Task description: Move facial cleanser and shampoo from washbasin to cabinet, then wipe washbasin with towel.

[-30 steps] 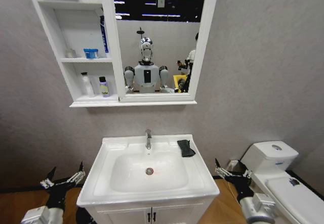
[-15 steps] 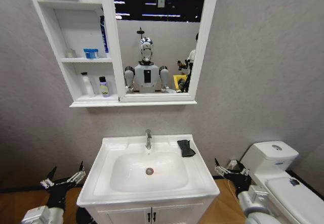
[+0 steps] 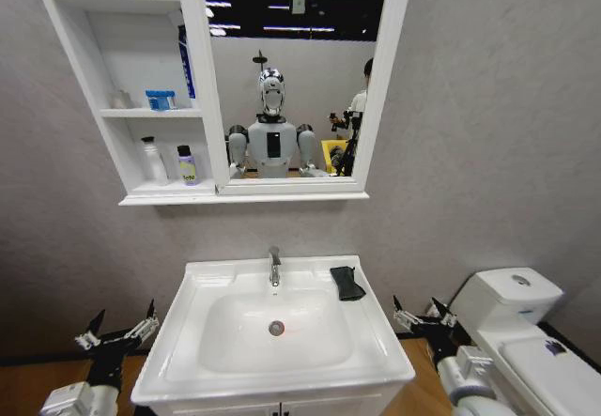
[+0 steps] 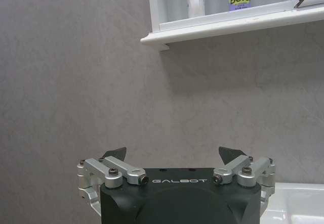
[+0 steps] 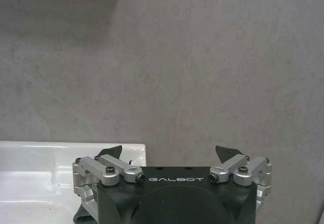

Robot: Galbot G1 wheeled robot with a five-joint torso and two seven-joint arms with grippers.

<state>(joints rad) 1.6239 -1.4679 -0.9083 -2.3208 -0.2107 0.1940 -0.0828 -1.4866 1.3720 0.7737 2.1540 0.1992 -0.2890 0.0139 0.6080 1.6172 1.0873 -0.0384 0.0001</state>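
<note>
A: While the left gripper (image 3: 120, 328) hung low beside the washbasin (image 3: 272, 327) with its fingers spread and nothing between them, what had changed?

B: The whole head view had shifted over the last half second: the cabinet (image 3: 150, 97) sat lower and more to the left, the basin larger. I judged that as the camera moving, not the things. The left gripper held the same place as before.

A: And up and to the right of that gripper?

B: Two bottles, a white one (image 3: 151, 161) and a purple-labelled one (image 3: 187, 165), stood in the cabinet's bottom compartment. Judging by that, the first part of the task looked done.

A: What lay past the tap (image 3: 274, 266)?

B: The towel (image 3: 346, 282) lay on the basin's rear right rim, up and to the left of the right gripper (image 3: 419, 317), apart from it, untouched.

A: How did the right gripper stand?

B: Spread wide, empty, between the basin's right edge and the toilet (image 3: 512, 294). It had shifted slightly toward the basin since a second earlier. My judgement: wiping was still to come, starting with the towel.
</note>
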